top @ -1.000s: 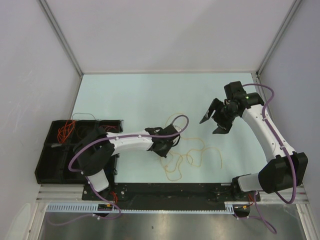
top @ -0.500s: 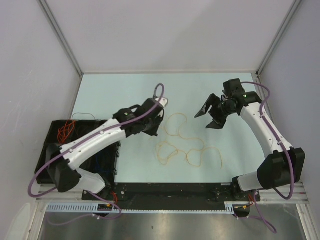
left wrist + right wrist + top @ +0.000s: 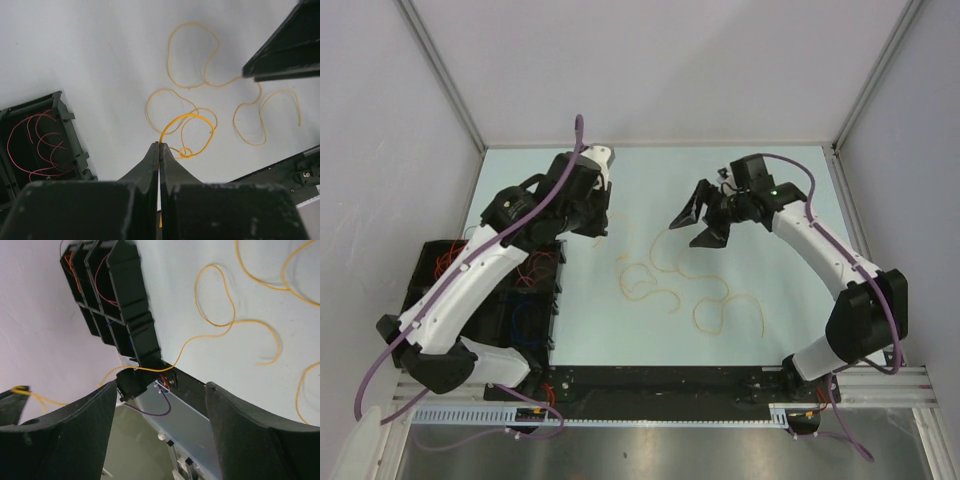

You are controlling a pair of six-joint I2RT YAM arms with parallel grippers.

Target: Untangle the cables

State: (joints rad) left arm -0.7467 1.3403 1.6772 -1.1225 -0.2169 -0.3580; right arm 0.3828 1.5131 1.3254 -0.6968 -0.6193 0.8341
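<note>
The table (image 3: 770, 156) carries two loose things: yellow cables (image 3: 192, 115), sprawled in loops between my two arms. The bin (image 3: 72, 135) to my left already holds red wires (image 3: 40, 145). My left gripper (image 3: 159, 146) is pinched fully shut on one strand of a cable, which climbs from the loops up to my tips. My right gripper (image 3: 698, 222) hangs spread wide near the far loops, holding nothing. The risk, as I judge it, is the small ring (image 3: 185, 151) where the strand crosses itself – if I pull on, it may cinch into a knot. The thin strand could also slide out of my pinch – or a rising loop could snag my right fingers
</note>
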